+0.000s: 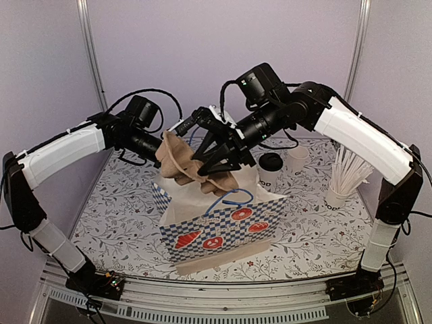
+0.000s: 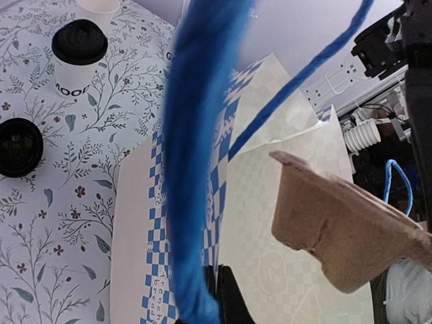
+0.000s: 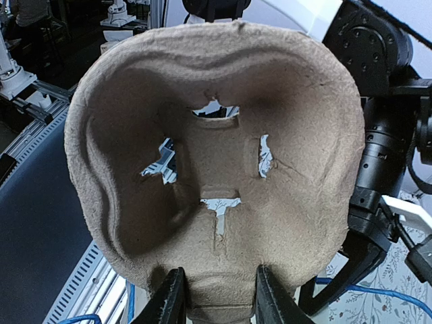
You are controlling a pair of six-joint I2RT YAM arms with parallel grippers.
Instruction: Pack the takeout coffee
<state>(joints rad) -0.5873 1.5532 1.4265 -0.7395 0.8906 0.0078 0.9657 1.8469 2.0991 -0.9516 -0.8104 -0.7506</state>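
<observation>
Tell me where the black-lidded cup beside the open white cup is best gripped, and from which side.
Grip the takeout coffee on its white paper wall just under the black lid, probably coming down from above. It stands upright, the lid's overhanging rim should stop slip, and the bag and open cup crowd a level approach.

Left arm (image 1: 67,152) and right arm (image 1: 358,135) are raised, elbows bent, and the wrists are brought close together above mid-table. Left gripper (image 2: 214,300) is shut beside a blue handle (image 2: 199,135). Right gripper (image 3: 217,297) is pinched onto the narrow middle of a pulp cup carrier (image 3: 216,135), which is held upright.
</observation>
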